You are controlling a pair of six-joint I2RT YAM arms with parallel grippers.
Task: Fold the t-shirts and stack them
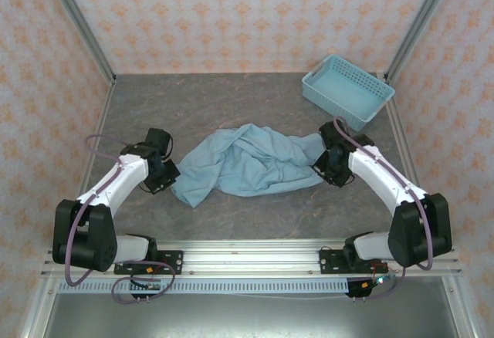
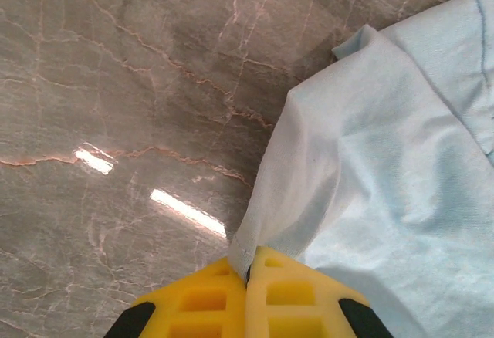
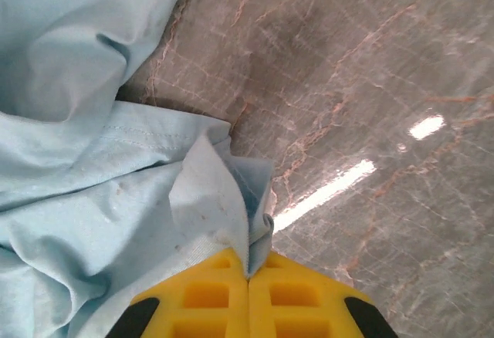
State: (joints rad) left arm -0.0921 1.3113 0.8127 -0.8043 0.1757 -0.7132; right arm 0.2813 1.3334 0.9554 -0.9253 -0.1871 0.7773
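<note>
Grey marbled table (image 1: 193, 106) holds a crumpled t-shirt (image 1: 247, 160) at frame centre, with the left gripper (image 2: 247, 267) and right gripper (image 3: 248, 267) each pinching its edge.

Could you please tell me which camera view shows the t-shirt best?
The top external view: it shows the whole t-shirt lying crumpled on the table. The left wrist view shows an edge pinched in the left gripper; the right wrist view shows a bunched corner pinched in the right gripper.
</note>
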